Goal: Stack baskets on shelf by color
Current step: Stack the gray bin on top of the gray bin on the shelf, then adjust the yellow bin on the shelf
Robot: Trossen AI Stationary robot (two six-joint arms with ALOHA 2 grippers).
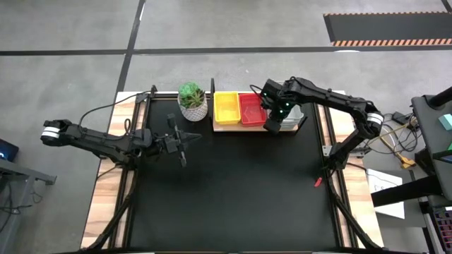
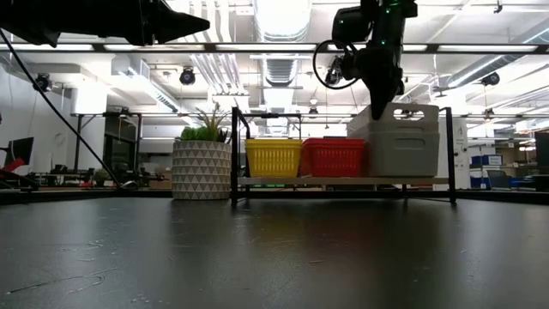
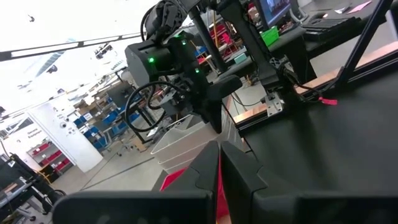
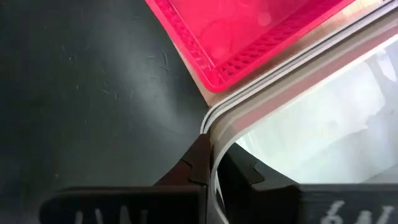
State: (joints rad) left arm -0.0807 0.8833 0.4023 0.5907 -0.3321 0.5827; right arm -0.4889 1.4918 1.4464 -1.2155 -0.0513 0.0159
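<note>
- At the shelf (image 1: 233, 128) along the table's (image 1: 233, 204) far edge, you are working with the right tool (image 1: 272, 125), which is pinched shut on the near rim of the grey basket (image 2: 403, 142).
- In the right wrist view you are seeing the thin rim (image 4: 214, 130) running straight between the two fingers (image 4: 198, 163), with the red basket (image 4: 249, 31) just beside it.
- On the shelf, the baskets are sitting in a row: yellow (image 1: 226, 107) nearest the plant pot (image 1: 192, 101), red (image 1: 251, 108) in the middle, grey at the right end under the tool.
- In the low view the grey basket is looking about level, stacked on another grey basket; whether it is fully seated on that one you cannot tell from here.
- The relation you are depending on: the tool is gripping the basket's near left corner, the one next to the red basket, so the rest of the basket is lying away from the tool toward the shelf's right end.
- The right arm is the one on the shelf; your left tool (image 1: 185, 137) is hanging well apart over the table's left part, fingers closed and empty, pointing toward the shelf.
- Judging by the row, the next move is probably calling for keeping the grey basket flat while letting go; a tilted release could knock the red one.
</note>
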